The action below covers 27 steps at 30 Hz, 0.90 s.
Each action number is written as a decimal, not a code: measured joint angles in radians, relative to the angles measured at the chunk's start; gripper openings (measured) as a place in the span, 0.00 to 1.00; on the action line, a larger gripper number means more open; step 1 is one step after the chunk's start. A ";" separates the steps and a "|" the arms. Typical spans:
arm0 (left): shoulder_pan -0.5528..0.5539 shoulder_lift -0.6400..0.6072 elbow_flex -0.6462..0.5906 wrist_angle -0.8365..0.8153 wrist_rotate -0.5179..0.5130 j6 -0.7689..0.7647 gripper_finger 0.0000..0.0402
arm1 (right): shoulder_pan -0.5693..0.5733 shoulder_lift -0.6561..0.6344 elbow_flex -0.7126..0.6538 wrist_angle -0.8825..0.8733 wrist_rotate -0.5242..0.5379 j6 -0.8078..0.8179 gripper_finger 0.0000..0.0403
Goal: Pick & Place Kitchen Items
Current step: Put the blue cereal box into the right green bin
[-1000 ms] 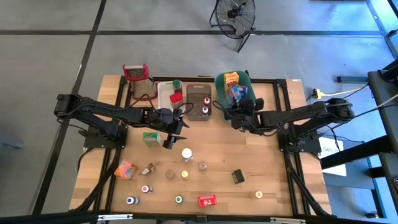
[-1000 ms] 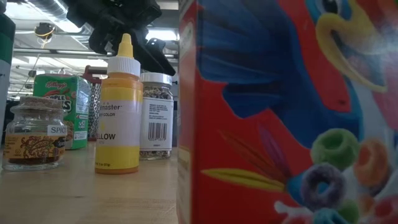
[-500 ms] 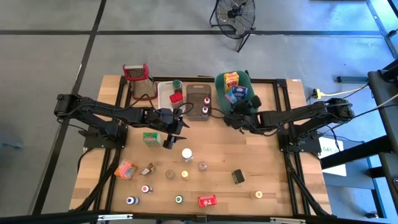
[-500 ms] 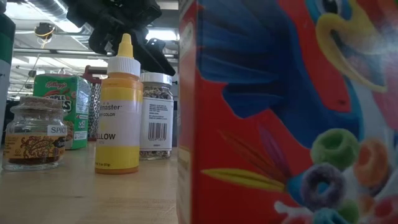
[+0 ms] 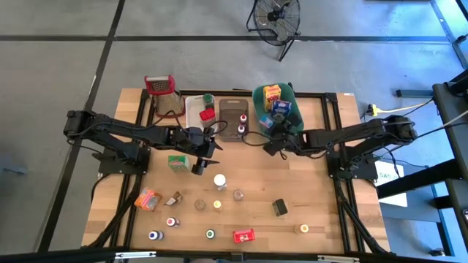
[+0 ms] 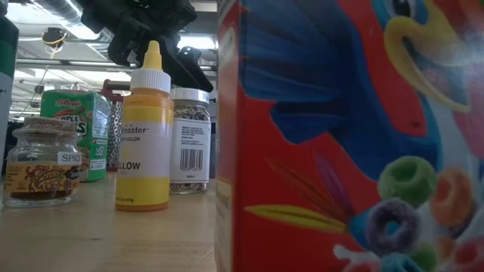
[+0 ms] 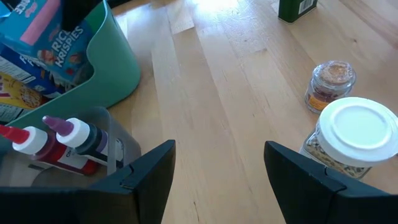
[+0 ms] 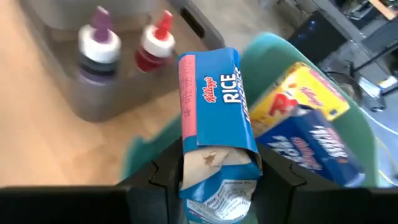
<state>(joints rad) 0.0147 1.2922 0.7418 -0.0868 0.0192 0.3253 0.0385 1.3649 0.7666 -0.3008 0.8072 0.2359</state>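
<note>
My right gripper is clamped on a blue Rice Krispies box, its fingers pressed to the box's two sides. In the high view that gripper sits at the near rim of the teal bin, with the box lying over that rim. Just beyond the gripper, inside the bin, stands a yellow cereal box. Off to one side of it is the brown bin, holding a purple-capped bottle and a red-capped bottle.

My left gripper hovers over the table with its fingers well apart and nothing between them. Just beside one fingertip stands a white-lidded jar, and a small spice jar is right behind that. The green box lies close to this gripper on the near side, and the white bin is just past it.

The other items are scattered farther toward the front edge: an orange packet, a black box, a red box, and several small capped bottles I can't read from above.
</note>
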 joint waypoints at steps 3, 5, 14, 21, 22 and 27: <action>0.000 0.000 0.000 0.000 0.000 0.000 0.60 | -0.033 -0.021 0.000 -0.044 -0.002 0.016 0.35; 0.000 0.000 0.000 0.000 0.000 0.000 0.60 | -0.060 -0.039 0.000 -0.078 -0.035 0.038 0.35; 0.000 0.000 0.000 -0.006 0.000 -0.001 0.60 | -0.165 -0.071 0.000 -0.095 -0.227 0.009 0.35; 0.000 0.000 0.000 -0.024 0.000 -0.001 0.60 | -0.196 -0.077 -0.061 0.016 -0.315 -0.118 0.35; 0.000 0.000 0.000 -0.024 0.000 -0.001 0.60 | -0.196 -0.082 -0.078 0.051 -0.315 -0.124 0.35; 0.000 0.000 0.000 -0.024 0.000 -0.002 0.60 | -0.233 -0.142 -0.163 0.151 -0.358 -0.146 0.35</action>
<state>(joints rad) 0.0151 1.2922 0.7414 -0.1111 0.0196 0.3231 -0.1941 1.2228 0.6036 -0.1493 0.4491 0.0904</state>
